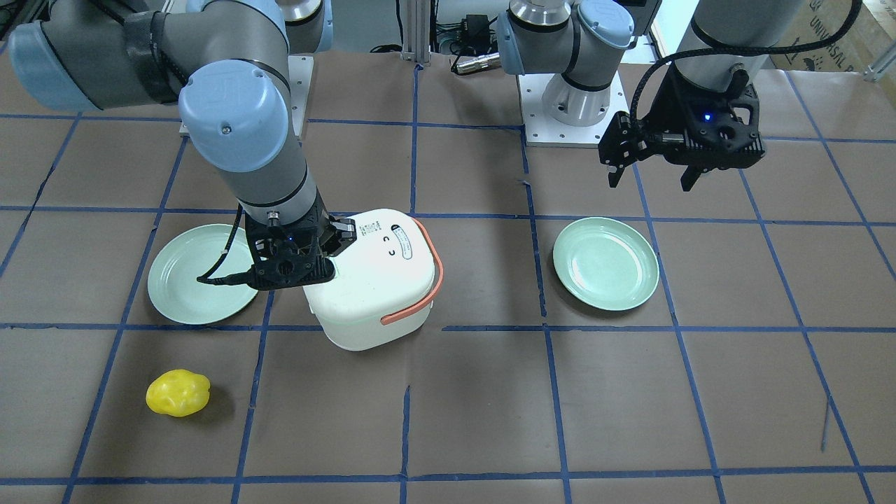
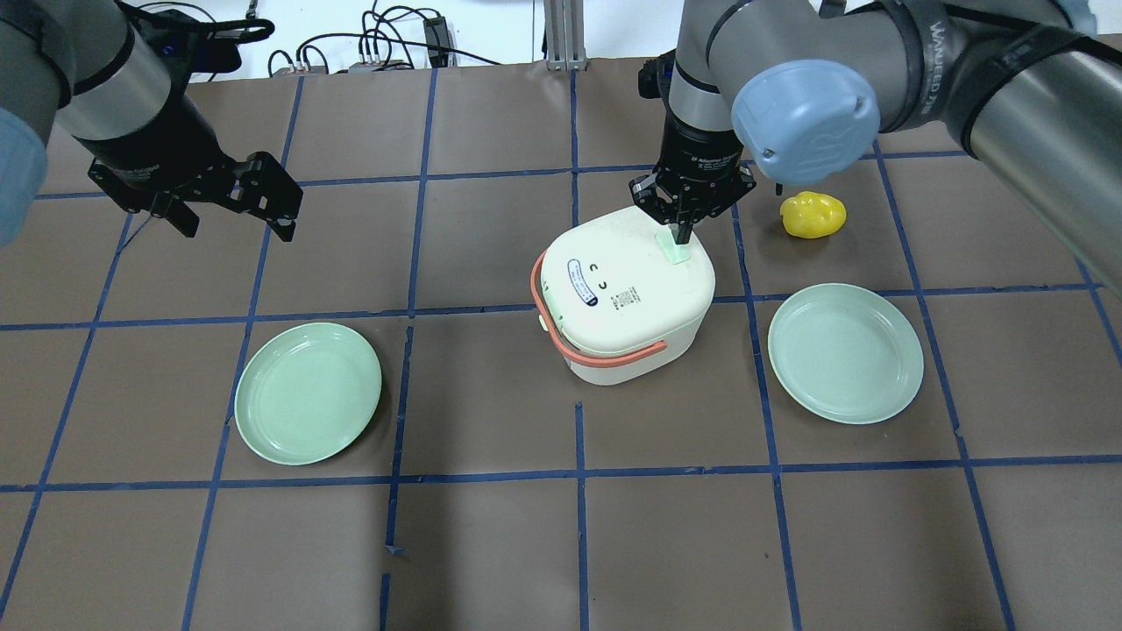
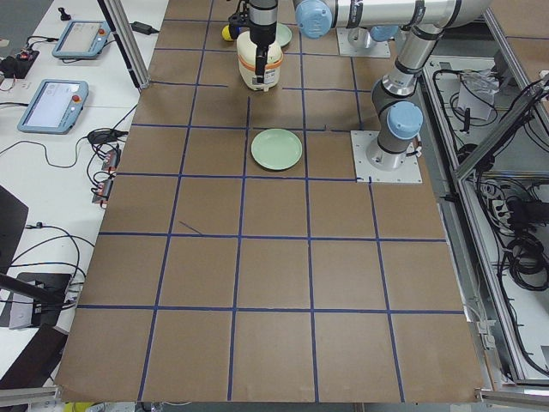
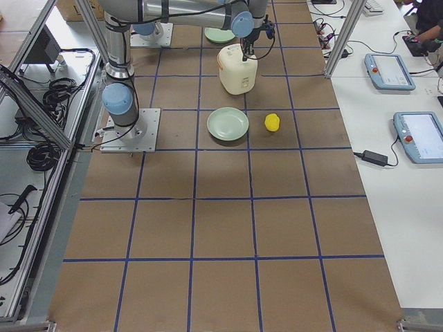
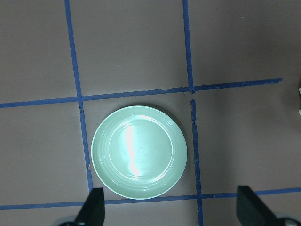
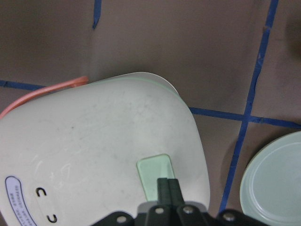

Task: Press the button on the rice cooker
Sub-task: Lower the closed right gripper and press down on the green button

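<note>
Atop the rice cooker (image 2: 627, 298), clenched fingers (image 6: 168, 190) of the right gripper (image 2: 682, 233) sit on the green button (image 6: 154, 173); press straight down, centred, lest they slip.

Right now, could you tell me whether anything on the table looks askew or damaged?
Nothing is spilled. The rice cooker sits at an angle to the blue tape lines, and that tape looks frayed beside one plate.

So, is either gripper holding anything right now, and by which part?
Nothing is held. The right gripper is shut, tip at the green button on the rice cooker; the left gripper hangs open above a plate.
</note>
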Controlling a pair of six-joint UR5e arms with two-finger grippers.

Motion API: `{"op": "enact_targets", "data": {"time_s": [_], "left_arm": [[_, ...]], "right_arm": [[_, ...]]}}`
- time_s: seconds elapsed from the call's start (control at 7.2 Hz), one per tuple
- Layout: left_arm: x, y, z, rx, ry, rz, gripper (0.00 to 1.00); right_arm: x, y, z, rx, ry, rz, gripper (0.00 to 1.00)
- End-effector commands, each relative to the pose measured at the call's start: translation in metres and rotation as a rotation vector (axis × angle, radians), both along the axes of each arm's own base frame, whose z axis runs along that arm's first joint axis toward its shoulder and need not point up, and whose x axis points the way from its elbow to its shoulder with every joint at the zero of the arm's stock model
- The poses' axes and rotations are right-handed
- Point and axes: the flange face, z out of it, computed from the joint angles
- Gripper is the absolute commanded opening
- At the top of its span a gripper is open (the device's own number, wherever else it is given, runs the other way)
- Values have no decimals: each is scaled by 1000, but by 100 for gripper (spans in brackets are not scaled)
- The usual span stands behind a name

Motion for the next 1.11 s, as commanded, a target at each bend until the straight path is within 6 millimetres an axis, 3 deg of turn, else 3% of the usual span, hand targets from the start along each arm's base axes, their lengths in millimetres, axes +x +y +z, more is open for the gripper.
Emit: {"op": "enact_targets", "data": {"time_s": [0.0,0.97], "left_arm": [[0,0,0,0,0,0,100],[0,0,0,0,0,0,100]], "right_arm": [[1,-1,-3,5,-9,12,0],[1,-6,-13,-4,-11,27,0]]}}
